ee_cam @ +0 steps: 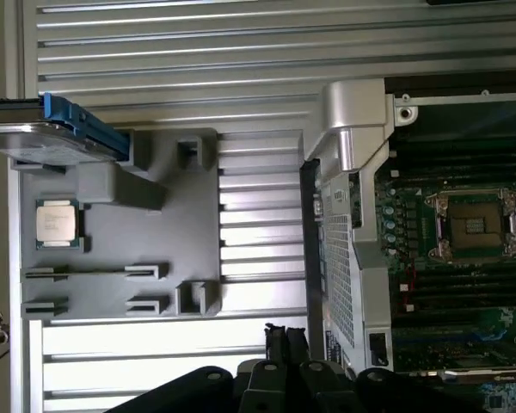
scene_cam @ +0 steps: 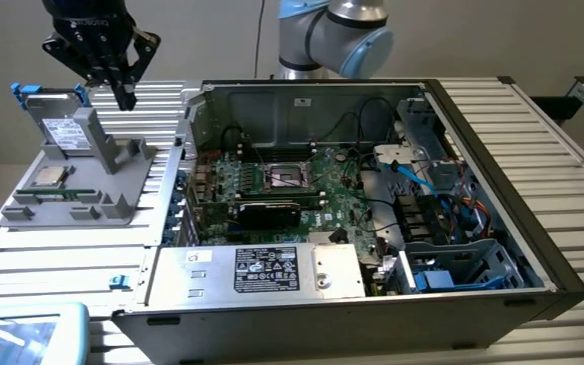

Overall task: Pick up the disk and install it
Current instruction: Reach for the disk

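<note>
The disk (scene_cam: 61, 125) stands on edge in the grey holder (scene_cam: 79, 207) at the exterior view's left. It is silver-grey with a white label and blue rails. My gripper (scene_cam: 125, 99) hangs just above and beside the disk's upper corner, fingers shut together and holding nothing. In the wrist view the disk (ee_cam: 56, 139) with its blue rail sits at one end of the holder (ee_cam: 168, 262). There the shut gripper (ee_cam: 285, 340) is over the slatted table between the holder and the computer case.
An open computer case (scene_cam: 535, 228) lies at the exterior view's right, with motherboard (scene_cam: 303, 182), silver power supply (scene_cam: 271, 270) and blue-grey drive bay (scene_cam: 464, 266). A small square CPU chip (scene_cam: 51, 175) rests on the holder. The table is slatted metal.
</note>
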